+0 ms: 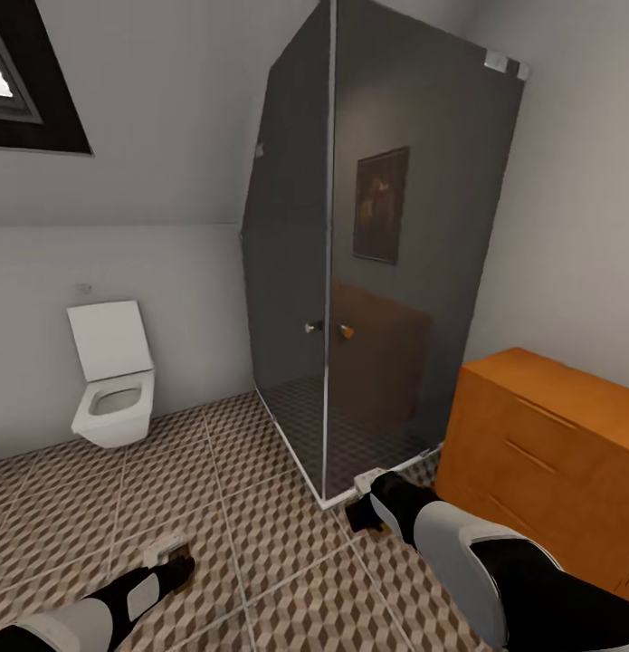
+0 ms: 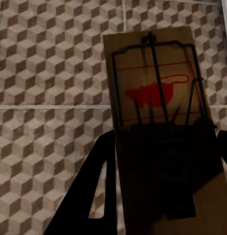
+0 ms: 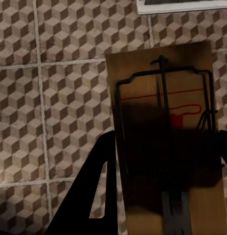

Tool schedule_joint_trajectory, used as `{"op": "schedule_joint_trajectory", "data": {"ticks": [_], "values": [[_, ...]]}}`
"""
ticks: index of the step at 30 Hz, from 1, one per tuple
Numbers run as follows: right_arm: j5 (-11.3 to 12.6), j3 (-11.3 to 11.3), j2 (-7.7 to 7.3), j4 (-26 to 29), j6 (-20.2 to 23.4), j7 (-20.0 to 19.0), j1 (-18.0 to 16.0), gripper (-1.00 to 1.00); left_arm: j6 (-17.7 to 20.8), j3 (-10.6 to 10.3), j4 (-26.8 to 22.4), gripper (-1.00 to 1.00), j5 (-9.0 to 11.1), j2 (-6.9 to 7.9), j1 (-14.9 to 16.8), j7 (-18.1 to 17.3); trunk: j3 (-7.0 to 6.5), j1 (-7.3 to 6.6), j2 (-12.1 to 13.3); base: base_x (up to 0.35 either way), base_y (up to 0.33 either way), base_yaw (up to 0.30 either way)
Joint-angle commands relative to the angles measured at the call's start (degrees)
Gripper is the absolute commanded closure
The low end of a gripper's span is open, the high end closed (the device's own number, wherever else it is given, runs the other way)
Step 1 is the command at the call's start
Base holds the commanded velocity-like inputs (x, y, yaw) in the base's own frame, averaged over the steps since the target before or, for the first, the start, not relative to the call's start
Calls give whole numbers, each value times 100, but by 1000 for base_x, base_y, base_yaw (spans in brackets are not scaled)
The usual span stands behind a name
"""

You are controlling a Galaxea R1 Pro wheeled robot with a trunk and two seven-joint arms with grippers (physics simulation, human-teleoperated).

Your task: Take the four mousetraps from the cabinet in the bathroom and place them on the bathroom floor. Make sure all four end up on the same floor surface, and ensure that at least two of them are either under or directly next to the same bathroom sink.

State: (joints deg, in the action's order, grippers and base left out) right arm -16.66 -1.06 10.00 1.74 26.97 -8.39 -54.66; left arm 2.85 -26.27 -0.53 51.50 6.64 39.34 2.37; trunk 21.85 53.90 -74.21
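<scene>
Mousetraps: two on show, one in each end effector; entries below run largest to smallest.

Bathroom floor (image 1: 260, 534): cube-patterned tiles in brown, beige and cream, pale grout lines, spread across the room under both arms.

Shower enclosure (image 1: 386, 254): dark-tinted glass walls with a small knob at the door edge, standing in the corner between toilet and cabinet.

Cabinet (image 1: 549, 453): orange-brown wood, flat fronts with slim handles, against the right wall just beside the shower; fronts shut.

Toilet (image 1: 113, 376): white, wall-hung, lid raised, at the left wall.

Right end effector (image 1: 366, 498): low over the tiles near the shower's corner, closed on a mousetrap (image 3: 165, 132); tan board, dark wire, a red mark partly shaded.

Left end effector (image 1: 174, 557): low over open tiles, well apart from the right one, closed on a mousetrap (image 2: 155, 103); tan board, dark wire, red mouse outline. From the head view its pale edge (image 1: 162, 546) shows at the fingertips.
</scene>
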Motion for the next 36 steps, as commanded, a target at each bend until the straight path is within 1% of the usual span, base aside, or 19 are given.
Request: {"op": "schedule_joint_trajectory", "data": {"ticks": [1,8,20,22,23,26,36], "values": [[-44,-8,0,10,39,-38,-1,100,24,-50,-11,100,33,0,3,42,7,0,-4,0,0,300],[-13,-1,0,2,40,-23,-1,100,29,-47,-53,100,-2,-42,3,37,7,0,-4,0,0,300],[-12,1,0,2,36,-23,-1,100,25,-49,-61,100,-8,-51,3,42,7,0,-4,0,0,300],[-12,1,0,-2,36,-25,-1,100,23,-46,-61,100,-6,-70,3,43,7,0,-4,0,0,300],[-12,1,0,-5,36,-28,-1,100,38,-46,-61,100,-7,-94,3,44,7,0,-4,127,0,297],[-13,1,0,-7,31,-31,-1,100,106,-51,-67,100,-7,-95,3,41,7,0,-4,262,0,116],[-6,1,0,-7,36,-31,-1,100,121,-54,-70,100,-8,-93,3,35,7,0,-4,316,0,38]]}}
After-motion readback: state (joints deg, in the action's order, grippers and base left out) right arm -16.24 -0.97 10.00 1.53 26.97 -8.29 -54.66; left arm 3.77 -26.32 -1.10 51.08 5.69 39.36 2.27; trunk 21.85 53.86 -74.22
